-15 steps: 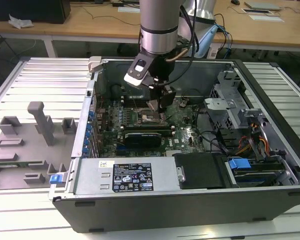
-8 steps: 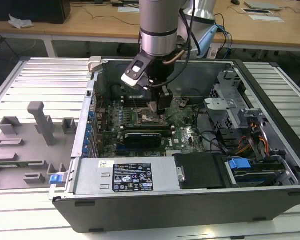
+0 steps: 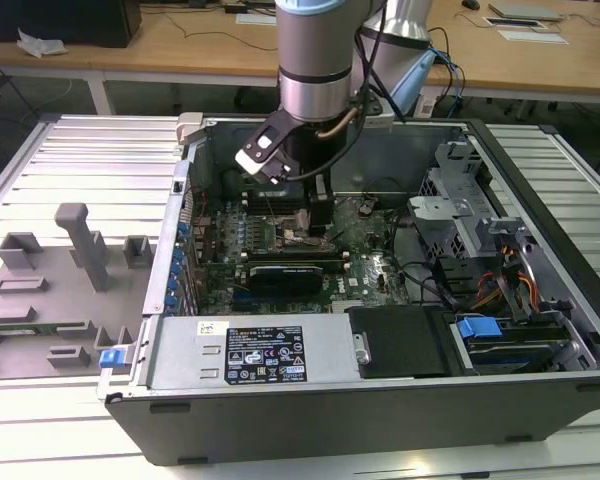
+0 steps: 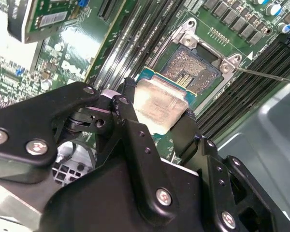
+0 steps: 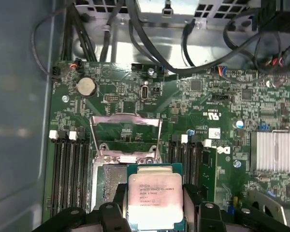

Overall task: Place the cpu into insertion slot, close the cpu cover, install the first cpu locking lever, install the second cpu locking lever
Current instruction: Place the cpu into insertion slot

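Observation:
My gripper (image 5: 155,210) is shut on the cpu (image 5: 155,195), a square chip with a silver-grey top, its black fingers (image 5: 118,203) pressing two opposite edges. The second wrist view shows the same hold, with the gripper (image 4: 157,118) holding the cpu (image 4: 159,99) level. The insertion slot (image 5: 110,181) lies bare just beside and below the chip, which overlaps one of its edges; its contact field (image 4: 193,67) is exposed. The cpu cover (image 5: 125,137), a thin silvery frame, is swung open beyond the slot. In the exterior view the gripper (image 3: 302,210) hangs low inside the computer case (image 3: 380,405) over the motherboard.
Long black memory slots (image 5: 67,169) flank the socket on both sides. A thin metal lever (image 4: 266,75) sticks out by the socket. A finned heat sink (image 5: 275,152), a coin battery (image 5: 86,86) and black cables (image 5: 183,53) lie nearby. A grey fixture tray (image 3: 50,290) is outside the case.

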